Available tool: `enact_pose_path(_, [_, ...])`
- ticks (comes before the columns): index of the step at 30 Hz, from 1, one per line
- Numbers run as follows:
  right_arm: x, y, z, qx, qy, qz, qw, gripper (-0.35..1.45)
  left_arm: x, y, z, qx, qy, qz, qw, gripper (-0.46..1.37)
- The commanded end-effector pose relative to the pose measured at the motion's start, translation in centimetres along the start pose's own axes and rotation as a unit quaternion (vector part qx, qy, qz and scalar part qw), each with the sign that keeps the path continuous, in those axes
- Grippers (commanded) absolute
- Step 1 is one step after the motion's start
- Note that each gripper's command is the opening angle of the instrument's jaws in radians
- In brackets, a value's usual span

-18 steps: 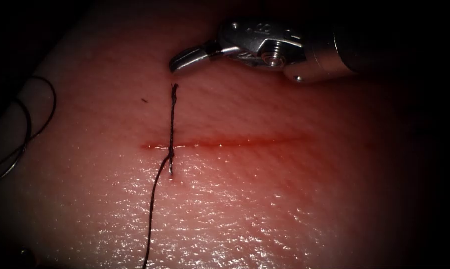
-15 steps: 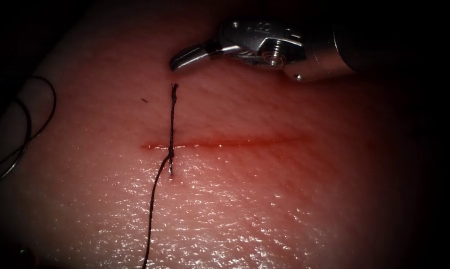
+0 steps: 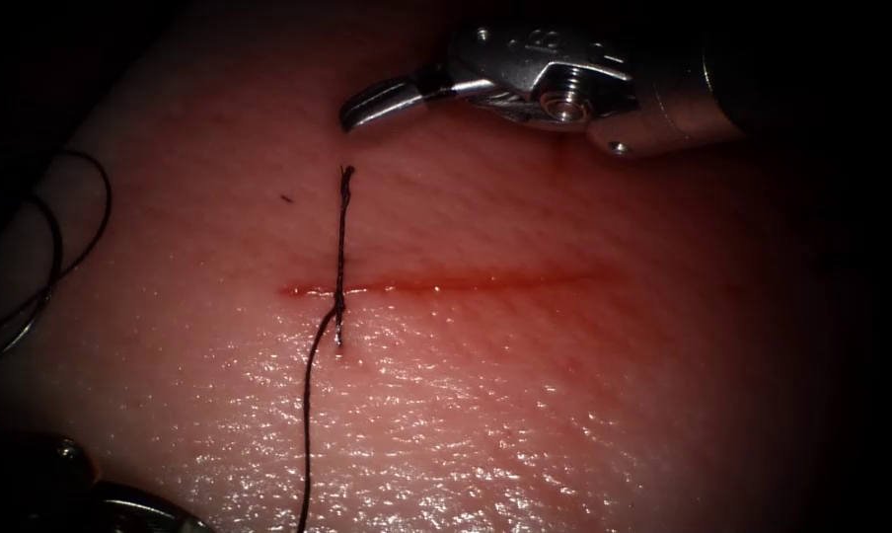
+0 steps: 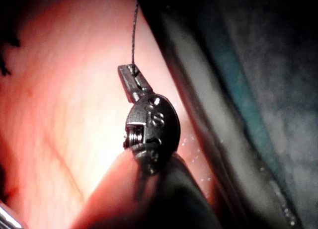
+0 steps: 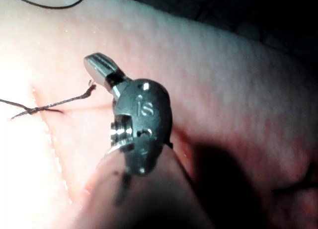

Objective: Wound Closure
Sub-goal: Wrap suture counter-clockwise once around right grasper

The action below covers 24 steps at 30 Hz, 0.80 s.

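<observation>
In the left wrist view, the left tool point(image 4: 130, 76) is seen with its jaws closed on the thread point(image 4: 134, 33), which runs taut away from their tip; this grip is not shown by the endoscope view, where a metal part of that tool is caught at the edge at about 7 o'clock and its jaws are out of frame. In the endoscope view, the right tool point(image 3: 367, 105) is seen at about 12 o'clock, jaws closed and nothing held, hanging clear of the tissue point(image 3: 584, 395). The cut point(image 3: 466, 283) is laid across the middle from 9 to 3 o'clock, with red fluid point(image 3: 416, 288) along it. Near its left end it is crossed by a stitch point(image 3: 339, 292), whose short frayed tail point(image 3: 345, 183) points to 12 o'clock just short of the right tool's tip, while the long strand is led off toward 6 o'clock. The same tail is shown close beside the closed jaws in the right wrist view. Loose loops of thread point(image 3: 66, 237) lie at 9 o'clock on the tissue's edge, and a small dark speck point(image 3: 286, 198) sits between them and the tail.
</observation>
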Motion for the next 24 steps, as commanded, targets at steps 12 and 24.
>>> enact_pose_path(12, [-0.45, -0.25, 0.35, 0.011, 0.025, -0.009, 1.0, -0.35, 0.05, -0.67, 0.13, -0.001, 0.035, 0.017, 0.9992, -0.35])
enact_pose_path(24, [-0.62, -0.46, 0.68, 0.042, 0.065, -0.005, 0.997, -0.35, -0.18, -1.3, 0.12, -0.004, 0.065, 0.021, 0.9976, -0.35])
